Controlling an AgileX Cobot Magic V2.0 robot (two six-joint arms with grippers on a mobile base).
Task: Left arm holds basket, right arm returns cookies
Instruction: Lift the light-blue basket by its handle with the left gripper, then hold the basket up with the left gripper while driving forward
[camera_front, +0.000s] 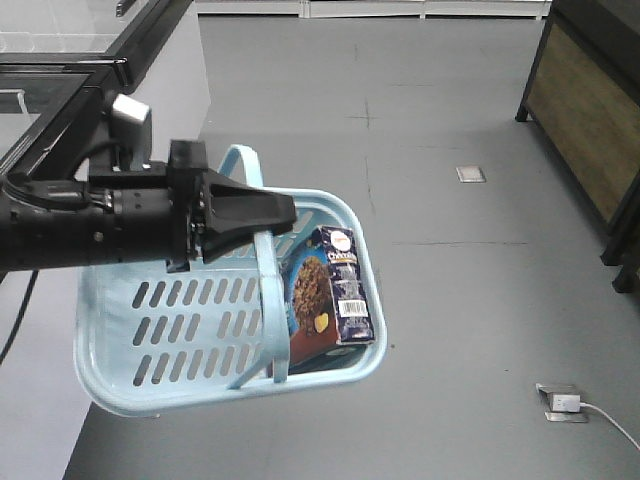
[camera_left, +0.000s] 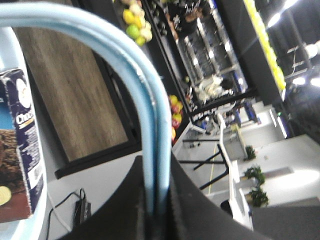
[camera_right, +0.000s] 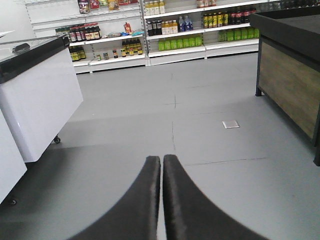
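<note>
The light blue basket (camera_front: 150, 398) hangs above the grey floor, held by its hoop handle (camera_front: 268, 290). My left arm reaches in from the left, and its left gripper (camera_front: 284, 212) is shut on the top of that handle. In the left wrist view the blue handle (camera_left: 149, 125) runs down between the black fingers of the left gripper (camera_left: 156, 167). The cookies box (camera_front: 330, 292) stands upright in the basket's right end and also shows as the cookies box (camera_left: 20, 150) at the left edge. The right gripper (camera_right: 161, 159) is shut on nothing, out over bare floor, away from the basket.
A white chest freezer (camera_right: 40, 100) stands to the left and a dark wood-panelled stand (camera_right: 290, 85) to the right. Shelves of bottles (camera_right: 175, 42) line the back wall. A floor socket with a white cable (camera_front: 560, 402) lies at the lower right.
</note>
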